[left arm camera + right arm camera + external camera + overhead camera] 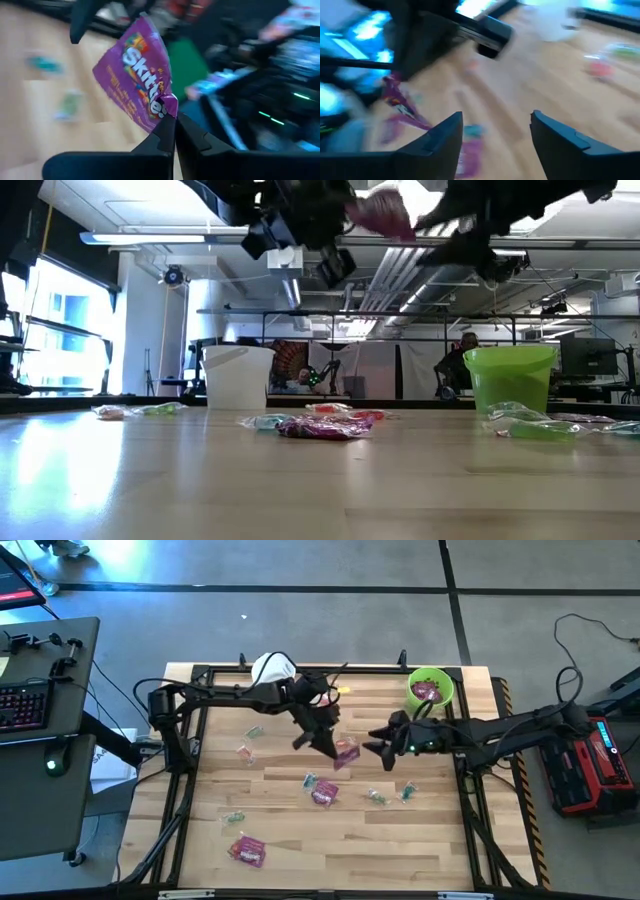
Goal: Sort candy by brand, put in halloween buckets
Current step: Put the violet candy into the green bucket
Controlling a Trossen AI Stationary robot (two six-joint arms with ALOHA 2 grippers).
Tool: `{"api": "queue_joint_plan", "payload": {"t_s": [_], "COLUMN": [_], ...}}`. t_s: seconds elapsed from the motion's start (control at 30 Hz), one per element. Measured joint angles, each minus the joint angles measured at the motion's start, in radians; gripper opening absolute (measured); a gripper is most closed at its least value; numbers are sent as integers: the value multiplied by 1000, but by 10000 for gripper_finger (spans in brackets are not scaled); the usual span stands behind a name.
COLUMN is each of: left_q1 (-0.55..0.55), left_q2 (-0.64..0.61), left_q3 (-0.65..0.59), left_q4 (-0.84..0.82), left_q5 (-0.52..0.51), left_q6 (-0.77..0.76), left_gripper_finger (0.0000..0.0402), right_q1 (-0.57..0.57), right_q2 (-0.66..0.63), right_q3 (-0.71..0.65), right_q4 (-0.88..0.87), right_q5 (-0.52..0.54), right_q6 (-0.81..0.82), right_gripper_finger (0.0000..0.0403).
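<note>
— What do we have in the left tool?

— We see its two fingers pressed together on the corner of a purple Skittles packet. In the high view the left tool hangs over the middle of the surface, and the packet dangles from it, clear of the wood.

— And the right tool?

— The right tool stands spread wide, with nothing between its fingers. From above we find it just beside the hanging packet, on the side nearer the green bucket.

— Where are the buckets?

— Both stand at the far edge of the surface. The green one is on the right and already holds at least one purple packet. The white bucket stands to the left, partly hidden by the left arm; we cannot tell what is inside it.

— And the rest of the candy?

— It lies scattered on the wood. We see another purple packet near the middle, below the tools, and one more toward the near left. Small clear-wrapped pieces lie around them, some greenish, some reddish. In the low view a purple packet lies between the white bucket and the green bucket, and the two tools hang high above the surface.
</note>
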Motion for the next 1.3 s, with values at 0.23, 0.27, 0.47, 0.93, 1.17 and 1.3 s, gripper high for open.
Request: {"api": "queue_joint_plan", "payload": {"t_s": [0.23, 0.27, 0.47, 0.93, 1.17, 1.3], "left_q1": [0, 0, 0, -3, -3, -3], "left_q2": [0, 0, 0, 0, 0, 0], "left_q3": [0, 0, 0, 0, 0, 0], "left_q4": [132, 151, 235, 331, 338, 337], "left_q5": [154, 154, 131, 112, 104, 52], "left_q6": [-101, -112, -158, -204, -204, -221], "left_gripper_finger": [0, 0, 0, 0, 0, 4], "right_q1": [-15, -15, -15, -15, -14, -14], "right_q2": [3, 3, 4, 117, 133, 119], "right_q3": [0, 0, 0, 0, 0, 0], "right_q4": [221, 243, 290, 487, 507, 499], "right_q5": [-263, -271, -293, -383, -383, -383], "right_q6": [7, 6, -1, 33, 26, 2], "right_gripper_finger": [226, 225, 215, 137, 34, 11]}}
